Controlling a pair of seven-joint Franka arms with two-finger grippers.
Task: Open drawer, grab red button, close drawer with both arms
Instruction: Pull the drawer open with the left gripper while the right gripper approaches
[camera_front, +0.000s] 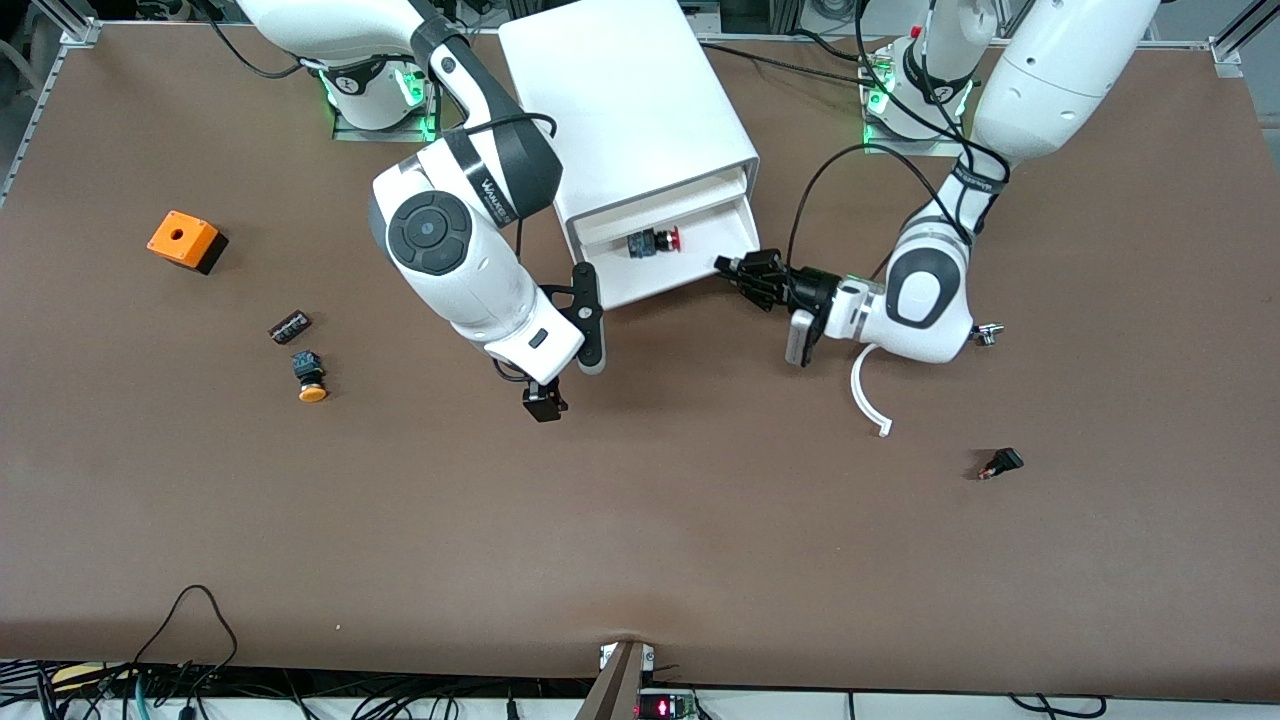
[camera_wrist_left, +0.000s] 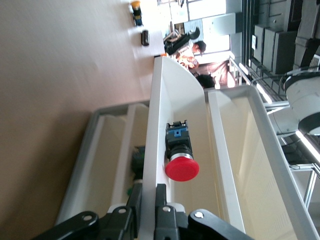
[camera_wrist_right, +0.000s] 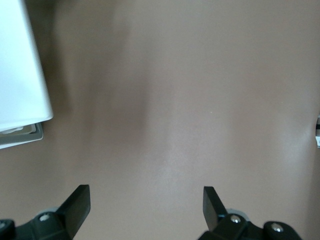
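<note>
Brown table (camera_front: 700, 520): left gripper (camera_front: 735, 272) pinches the pulled-out drawer (camera_front: 700, 275) holding the button (camera_front: 655, 241); right gripper (camera_front: 590, 320) hovers beside it, fingers spread, empty.

Arm shells: glossy white, rounded, with dark grey joint bands and a round grey cap.
Marking: small white lettering on one dark band, unreadable.
Cables: black, looping along both arms.
Bases: green lights.
Grippers: black fingers, silver screws at their roots.
</note>
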